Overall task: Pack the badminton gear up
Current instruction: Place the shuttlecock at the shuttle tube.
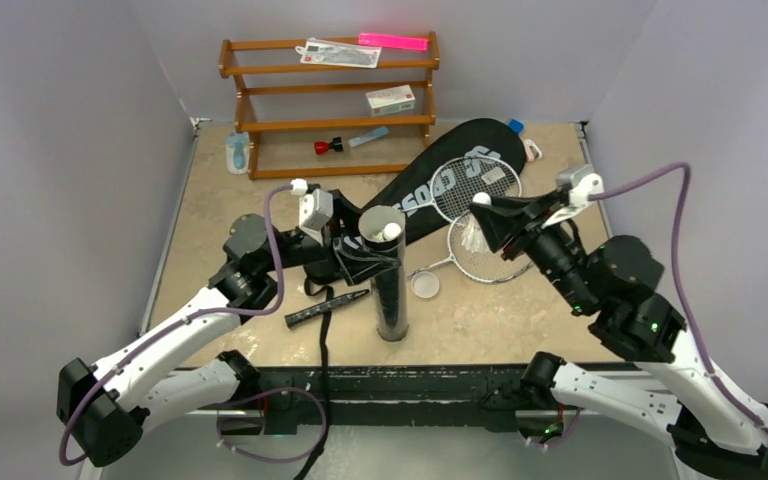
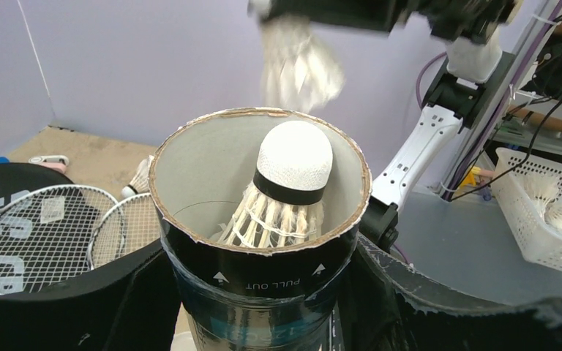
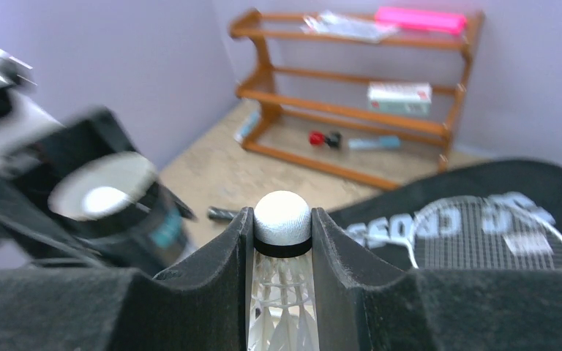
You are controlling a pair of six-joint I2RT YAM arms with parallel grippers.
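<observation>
Your right claw is pinching a shuttlecock. The tube stands upright, frame-left of it. Your left claw is clamped round it, so the left arm's nearer.

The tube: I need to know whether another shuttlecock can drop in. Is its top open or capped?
Open: the tube shows a bare rim with no cap, and a shuttlecock sits inside, cork up.

PULL OUT, flanked by small arrows, stands in white on the dark tube just below its open rim. The black bag bears large white letters: CROSS is readable, the rest lies under a racket.
</observation>
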